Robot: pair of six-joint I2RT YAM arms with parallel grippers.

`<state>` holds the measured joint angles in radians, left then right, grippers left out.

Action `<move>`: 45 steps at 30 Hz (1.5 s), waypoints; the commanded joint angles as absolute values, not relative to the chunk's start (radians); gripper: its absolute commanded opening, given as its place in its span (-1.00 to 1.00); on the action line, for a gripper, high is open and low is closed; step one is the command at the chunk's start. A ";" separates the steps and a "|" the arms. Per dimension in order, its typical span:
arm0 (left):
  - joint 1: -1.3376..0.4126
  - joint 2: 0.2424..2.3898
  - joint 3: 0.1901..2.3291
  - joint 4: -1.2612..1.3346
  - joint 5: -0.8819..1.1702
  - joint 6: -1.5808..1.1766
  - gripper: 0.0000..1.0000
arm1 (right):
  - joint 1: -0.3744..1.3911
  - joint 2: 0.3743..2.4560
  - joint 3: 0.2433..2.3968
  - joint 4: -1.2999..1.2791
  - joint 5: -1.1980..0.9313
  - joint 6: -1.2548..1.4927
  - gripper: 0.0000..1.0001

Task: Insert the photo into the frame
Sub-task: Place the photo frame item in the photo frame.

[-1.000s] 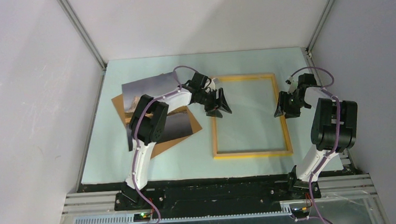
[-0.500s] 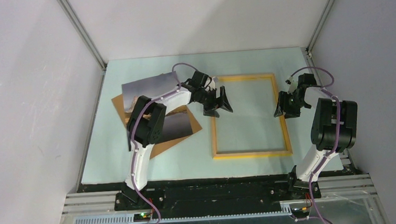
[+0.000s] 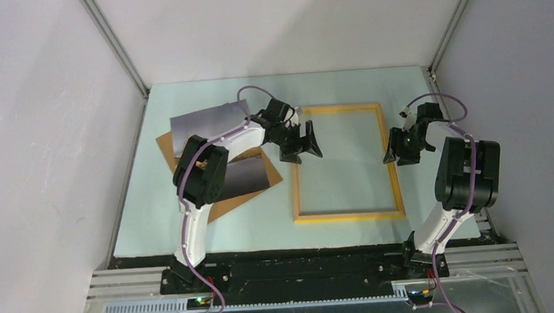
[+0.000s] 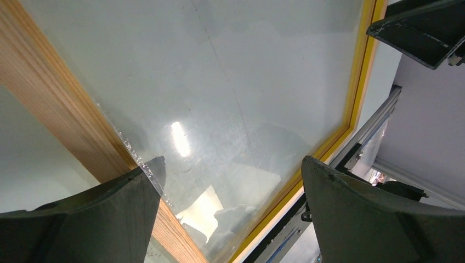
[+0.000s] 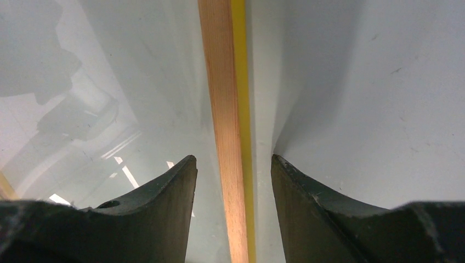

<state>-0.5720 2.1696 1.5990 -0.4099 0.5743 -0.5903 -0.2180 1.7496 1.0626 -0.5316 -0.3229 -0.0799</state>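
Observation:
The frame [image 3: 348, 215], with narrow yellow-orange edges and a glass pane, lies flat at the table's middle right. My left gripper [image 3: 299, 143] is open over the frame's left rail, near its upper part. In the left wrist view the left gripper [image 4: 231, 164] has its jaws wide apart over the wooden rail [image 4: 49, 104] and the glass. My right gripper [image 3: 399, 150] is open and straddles the right rail [image 5: 225, 98], with a gap on both sides of the right gripper [image 5: 233, 160]. The photo [image 3: 209, 123] lies to the left, partly hidden by the left arm.
A plain brown backing board [image 3: 222, 204] lies under the photo at the left. The pale green mat [image 3: 152, 209] ends at a black rail near the arm bases. Grey walls close in the left, back and right sides.
The frame has slid a little to the left, most at its near end. My left gripper has drawn slightly up and left. The right gripper has stayed over the right rail.

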 commanded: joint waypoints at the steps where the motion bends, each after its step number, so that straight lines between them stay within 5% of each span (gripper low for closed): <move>1: -0.571 2.089 1.579 -0.444 0.517 -0.546 0.99 | -0.219 1.745 1.083 -0.534 -0.305 -0.096 0.15; 45: -0.575 2.013 1.633 -0.466 0.361 -0.438 0.99 | -0.195 1.715 1.116 -0.530 -0.292 -0.103 0.17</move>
<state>-0.5720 1.9839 1.5631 -0.4812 0.3599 -0.4683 -0.2039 1.7466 1.0657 -0.5323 -0.3115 -0.0849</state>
